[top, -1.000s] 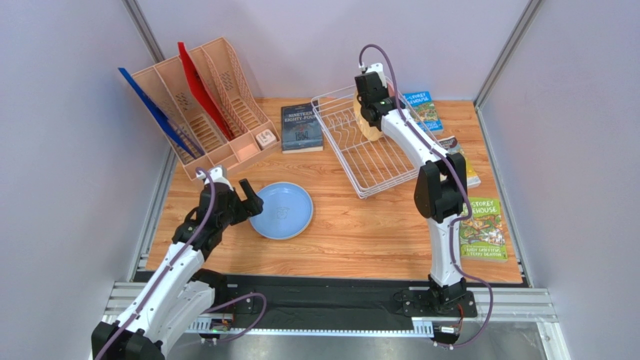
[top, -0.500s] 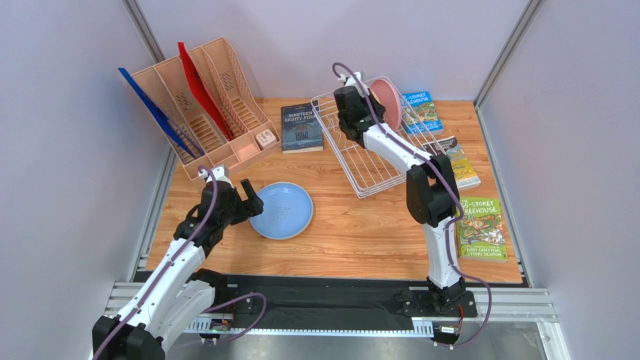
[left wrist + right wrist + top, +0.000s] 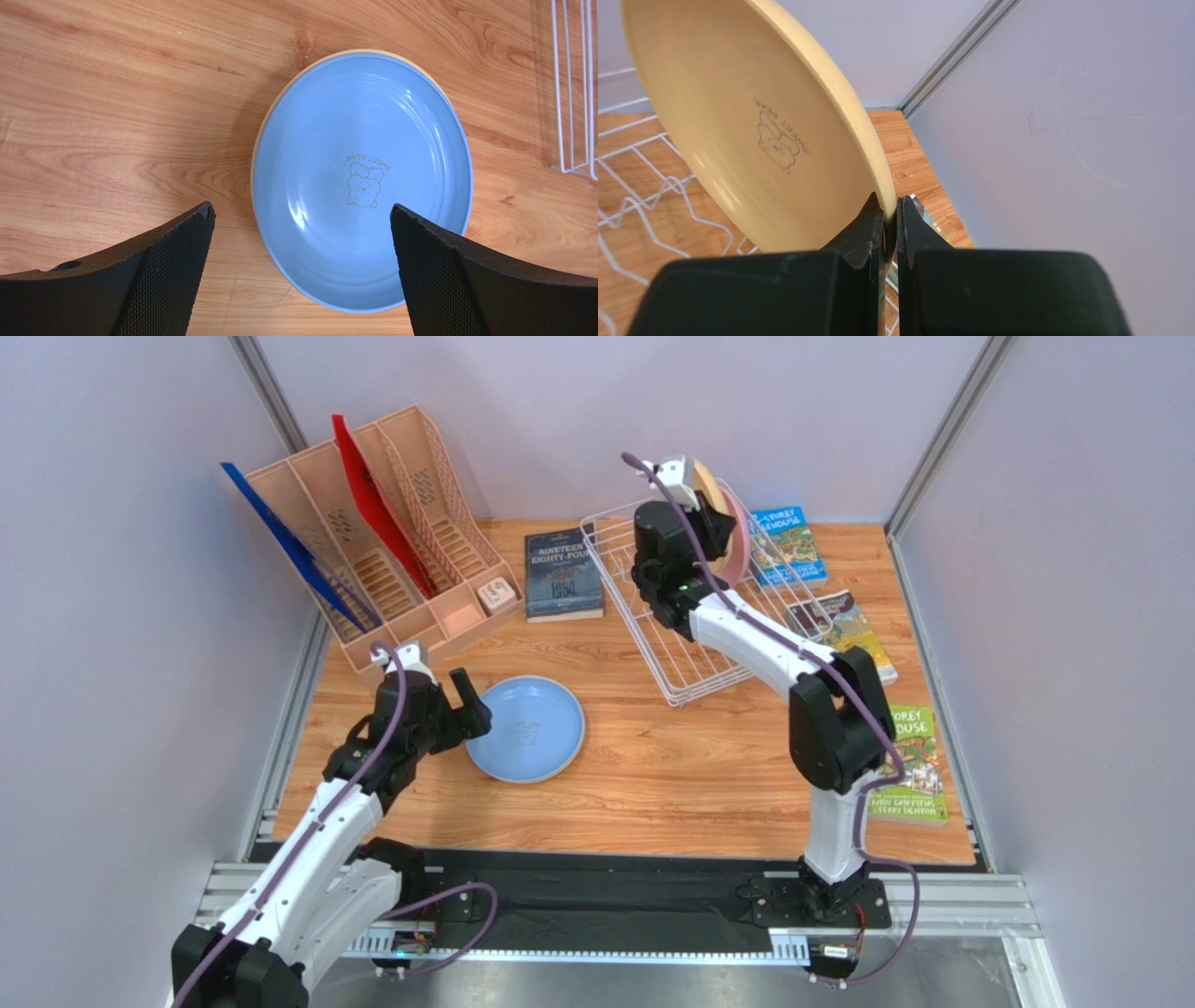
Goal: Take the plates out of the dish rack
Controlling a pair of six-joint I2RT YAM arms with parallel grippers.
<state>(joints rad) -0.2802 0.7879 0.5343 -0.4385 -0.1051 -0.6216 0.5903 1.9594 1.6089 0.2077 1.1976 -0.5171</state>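
Note:
A light blue plate (image 3: pixel 526 728) lies flat on the table; it fills the left wrist view (image 3: pixel 361 182). My left gripper (image 3: pixel 467 703) is open over its left edge (image 3: pixel 300 210) and touches nothing. My right gripper (image 3: pixel 697 493) is shut on the rim of a yellow plate (image 3: pixel 759 133) and holds it tilted above the far end of the white wire dish rack (image 3: pixel 687 637), whose wires show below (image 3: pixel 640 189). A pink plate's edge (image 3: pixel 732 546) shows in the rack behind the arm.
A peach file organiser (image 3: pixel 379 518) with a blue and a red folder stands at the back left. A dark book (image 3: pixel 561 574) lies beside the rack. Other books (image 3: pixel 898 756) lie along the right edge. Walls close in on the table.
My right gripper has lifted the yellow plate up out of the rack and turned it, uncovering the pink plate. The left arm and the blue plate have barely moved.

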